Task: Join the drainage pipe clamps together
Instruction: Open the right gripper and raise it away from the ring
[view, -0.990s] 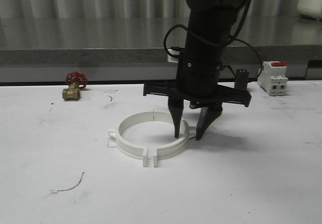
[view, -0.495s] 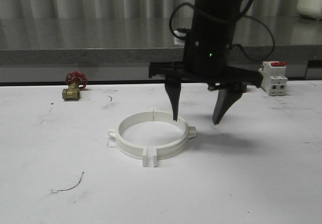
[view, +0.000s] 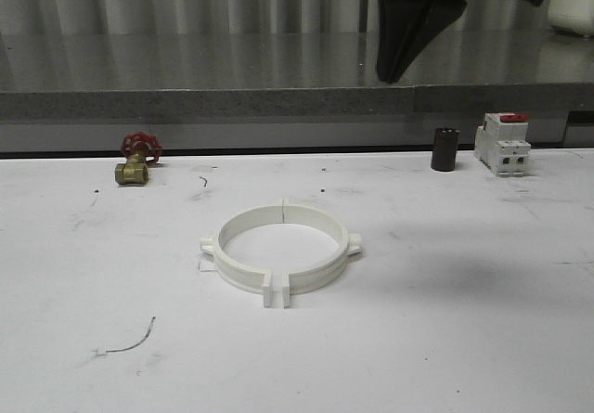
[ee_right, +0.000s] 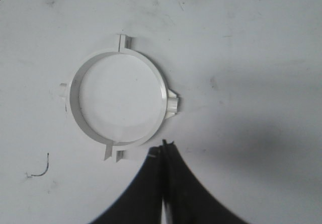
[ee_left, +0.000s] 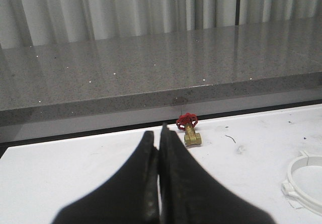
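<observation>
Both hands are pressed shut and hold nothing: the right hand (ee_right: 164, 144) hangs high above the bench (view: 464, 339), the left hand (ee_left: 160, 133) is off outside the front view. Two drainage pipe clamps (view: 281, 247) lie mid-bench as one ring, flanges meeting front and back. Finishing well probably means clearing away without nudging the ring and checking that the front flanges sit flush.

Even, fairly bright overhead light on the white table (view: 464, 339). A broad soft shadow lies right of the clamps (view: 281, 257), which cast only a thin shadow at their base. The grey ledge (ee_left: 151, 68) shows streaky reflections and small glints. Both claws, left (ee_left: 160, 133) and right (ee_right: 165, 146), appear as dark, soft-edged silhouettes. Images slightly grainy.
</observation>
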`<state>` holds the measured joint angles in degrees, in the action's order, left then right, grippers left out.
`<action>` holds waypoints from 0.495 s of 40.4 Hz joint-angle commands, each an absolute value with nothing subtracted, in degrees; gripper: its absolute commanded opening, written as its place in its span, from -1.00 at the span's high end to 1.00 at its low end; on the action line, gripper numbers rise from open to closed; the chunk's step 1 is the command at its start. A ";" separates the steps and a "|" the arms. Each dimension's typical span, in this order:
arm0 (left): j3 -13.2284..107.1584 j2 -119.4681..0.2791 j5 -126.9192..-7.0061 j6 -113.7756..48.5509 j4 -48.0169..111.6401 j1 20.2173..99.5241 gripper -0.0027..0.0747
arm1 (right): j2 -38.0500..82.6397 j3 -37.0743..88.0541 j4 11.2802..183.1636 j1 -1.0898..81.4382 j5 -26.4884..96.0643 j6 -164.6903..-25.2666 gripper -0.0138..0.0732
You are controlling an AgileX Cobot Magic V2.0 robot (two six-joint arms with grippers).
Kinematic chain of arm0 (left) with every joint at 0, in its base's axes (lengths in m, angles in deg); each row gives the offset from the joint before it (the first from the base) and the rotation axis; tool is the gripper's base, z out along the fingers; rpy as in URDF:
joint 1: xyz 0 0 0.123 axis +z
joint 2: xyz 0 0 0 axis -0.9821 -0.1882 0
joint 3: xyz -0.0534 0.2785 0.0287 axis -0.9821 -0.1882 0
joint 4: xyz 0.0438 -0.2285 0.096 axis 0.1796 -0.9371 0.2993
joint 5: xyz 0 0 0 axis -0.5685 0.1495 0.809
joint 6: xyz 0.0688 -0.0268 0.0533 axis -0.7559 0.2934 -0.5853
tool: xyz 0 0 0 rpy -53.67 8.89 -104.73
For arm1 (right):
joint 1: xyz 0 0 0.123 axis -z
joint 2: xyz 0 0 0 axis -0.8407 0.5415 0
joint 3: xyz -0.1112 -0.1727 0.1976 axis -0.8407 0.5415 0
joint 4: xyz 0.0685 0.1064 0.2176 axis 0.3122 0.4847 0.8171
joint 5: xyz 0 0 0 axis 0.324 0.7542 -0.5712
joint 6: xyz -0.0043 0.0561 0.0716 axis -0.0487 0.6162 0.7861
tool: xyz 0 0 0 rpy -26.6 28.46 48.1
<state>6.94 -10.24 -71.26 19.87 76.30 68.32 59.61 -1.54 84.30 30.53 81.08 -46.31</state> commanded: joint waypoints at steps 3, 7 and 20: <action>8.53 -10.79 -66.56 19.64 76.58 67.97 0.98 | 53.51 -1.76 86.31 34.52 81.61 -51.78 0.83; 8.53 -10.79 -66.56 19.64 76.58 67.97 0.98 | 50.84 1.14 86.37 37.72 81.98 -53.14 0.83; 8.53 -10.79 -66.56 19.64 76.58 67.97 0.98 | 36.09 23.21 86.31 47.95 78.25 -57.53 0.83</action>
<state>6.94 -10.24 -71.26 19.83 76.30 68.32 41.60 19.23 86.06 46.32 81.62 -55.76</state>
